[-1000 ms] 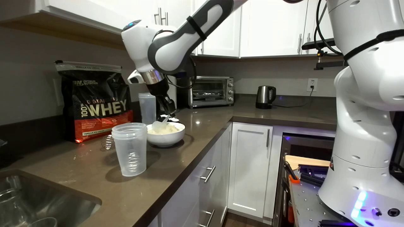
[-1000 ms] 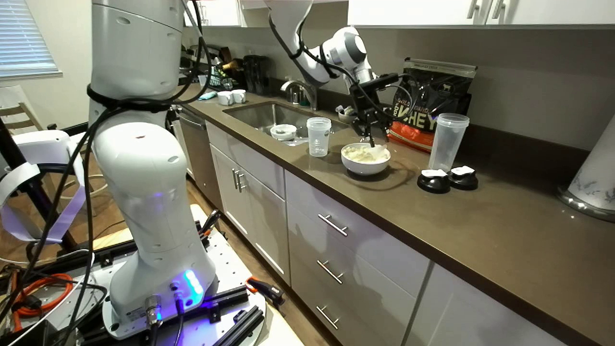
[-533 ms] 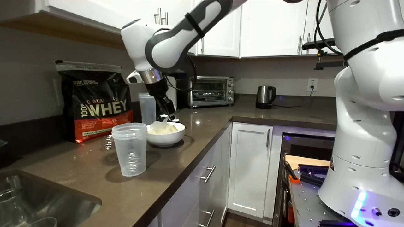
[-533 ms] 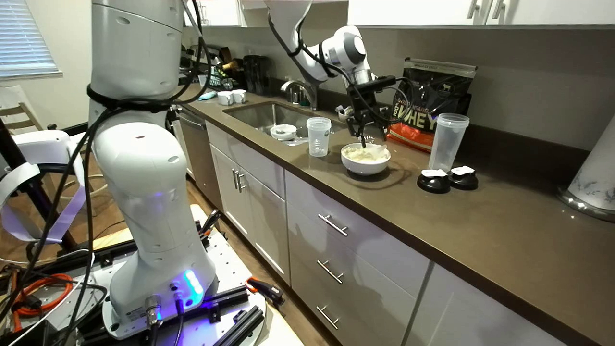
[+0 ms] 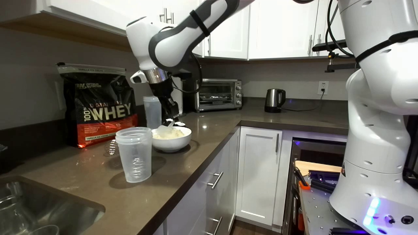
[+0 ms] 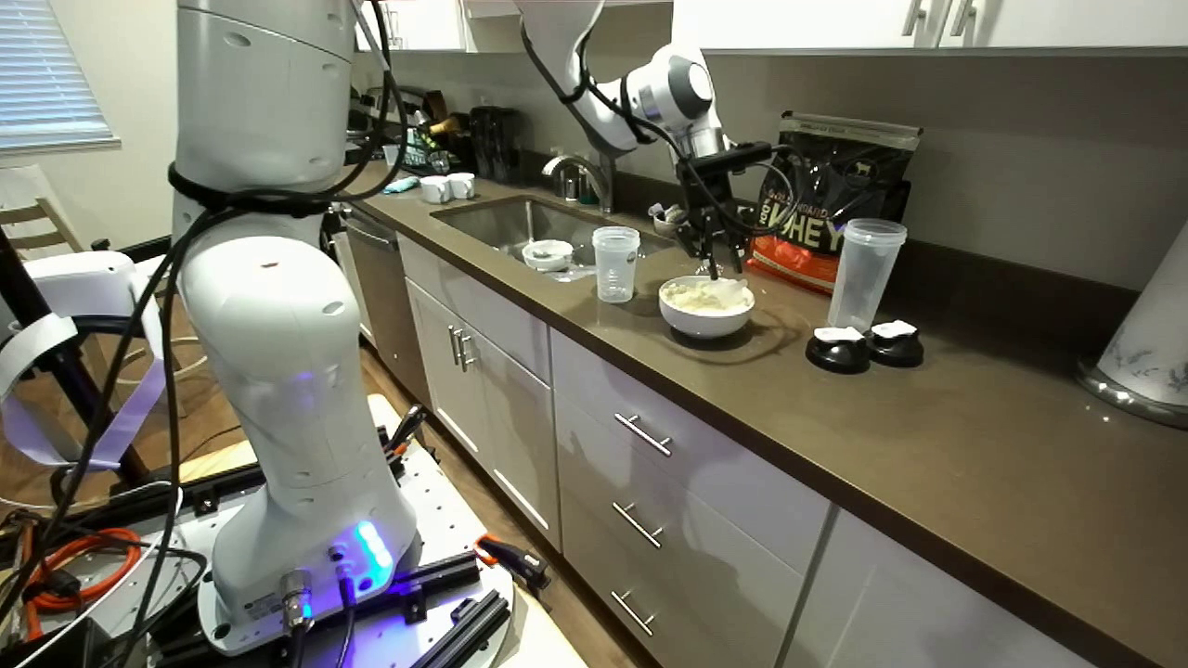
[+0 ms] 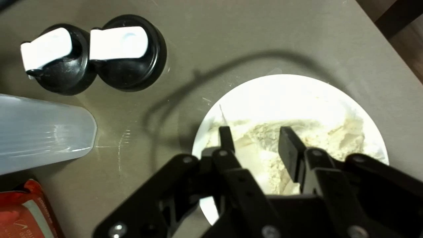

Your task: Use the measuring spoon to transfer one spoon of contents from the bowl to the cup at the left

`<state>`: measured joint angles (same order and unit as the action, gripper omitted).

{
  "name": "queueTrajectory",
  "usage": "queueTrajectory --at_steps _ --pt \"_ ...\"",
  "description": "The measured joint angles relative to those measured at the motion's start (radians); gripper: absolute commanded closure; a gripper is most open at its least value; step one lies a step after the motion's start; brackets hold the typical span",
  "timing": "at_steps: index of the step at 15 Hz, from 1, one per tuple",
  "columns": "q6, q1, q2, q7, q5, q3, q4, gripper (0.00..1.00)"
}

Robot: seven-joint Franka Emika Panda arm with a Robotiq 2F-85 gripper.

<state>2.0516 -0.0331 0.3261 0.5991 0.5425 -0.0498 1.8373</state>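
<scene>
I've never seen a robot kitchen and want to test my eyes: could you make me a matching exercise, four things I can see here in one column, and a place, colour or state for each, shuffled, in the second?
Things
1. measuring spoon
2. gripper
3. whey bag
4. two lids

Descriptions
A. black, with white tabs
B. in the bowl, with pale powder
C. mainly black and red
D. jaws apart, over the bowl

Right pairs: 1-B; 2-D; 3-C; 4-A
</scene>
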Motion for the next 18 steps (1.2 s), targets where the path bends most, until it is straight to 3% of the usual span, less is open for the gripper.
queueTrajectory --at_steps 7,15,18 --pt "0.000 0.002 0.001 0.021 -0.001 0.000 -0.001 0.53" --pt "0.000 0.002 0.009 0.029 -0.006 0.000 -0.002 0.50" --pt "0.000 0.003 0.015 0.030 -0.007 0.000 -0.002 0.71"
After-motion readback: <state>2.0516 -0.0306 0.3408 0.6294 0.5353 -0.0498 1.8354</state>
